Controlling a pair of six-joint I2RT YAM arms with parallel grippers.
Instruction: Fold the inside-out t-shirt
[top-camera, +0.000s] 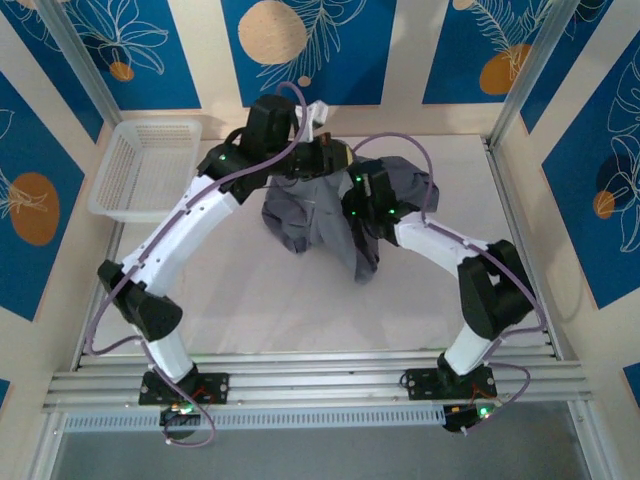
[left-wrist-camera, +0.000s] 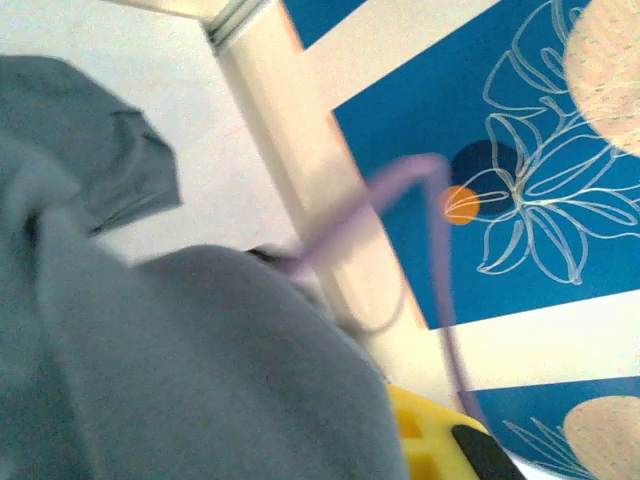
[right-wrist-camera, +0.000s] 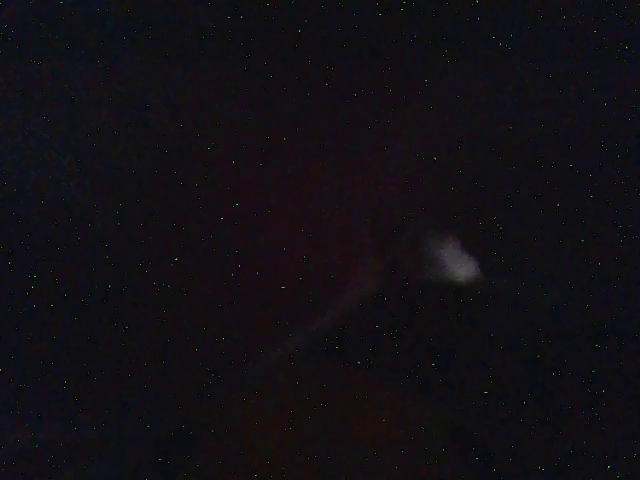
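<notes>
Meeting over the far middle of the table (top-camera: 290, 310), two robot arms hold a crumpled grey t-shirt (top-camera: 305, 215) bunched between them. The left gripper (top-camera: 338, 156) and right gripper (top-camera: 362, 188) are both pressed together, pinching its cloth, which drapes over the right wrist. A white basket (top-camera: 120, 170) sits at the far left.

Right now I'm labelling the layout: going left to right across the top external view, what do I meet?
White basket → inside-out t-shirt → right arm's elbow.
</notes>
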